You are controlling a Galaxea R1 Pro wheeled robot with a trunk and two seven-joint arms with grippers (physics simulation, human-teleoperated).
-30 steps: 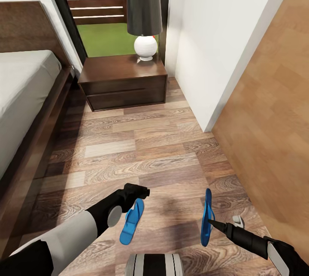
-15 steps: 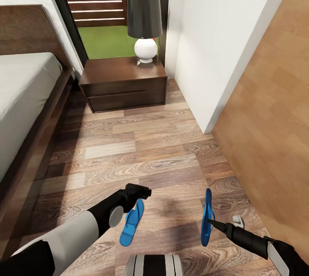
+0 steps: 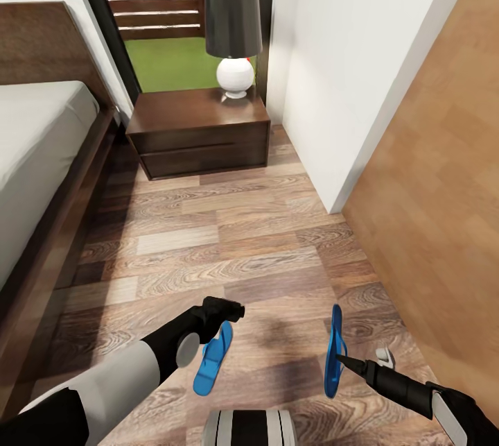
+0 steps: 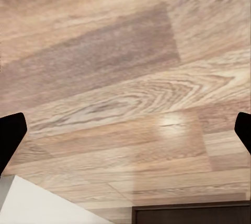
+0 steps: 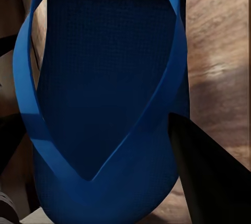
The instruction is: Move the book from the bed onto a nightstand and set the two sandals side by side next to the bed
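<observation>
One blue sandal [image 3: 211, 360] is on the wood floor just under my left gripper [image 3: 234, 310]. In the left wrist view that gripper's fingertips [image 4: 10, 136] stand wide apart over bare planks, so it is open and holds nothing. My right gripper [image 3: 340, 361] is shut on the other sandal [image 3: 335, 349], which hangs on edge above the floor. Up close, its sole and strap [image 5: 99, 78] sit beside a dark finger [image 5: 209, 182]. The bed [image 3: 34, 148] runs along the left. The nightstand [image 3: 197, 128] stands ahead beside it. The book is out of view.
A lamp [image 3: 234, 33] with a dark shade and a white round base stands on the nightstand. A white wall corner [image 3: 333, 106] and a tan wood panel [image 3: 436, 210] close off the right. Open floor [image 3: 222, 238] lies between me and the nightstand.
The head view bobbed slightly and came back. Both arms and both sandals keep their places.
</observation>
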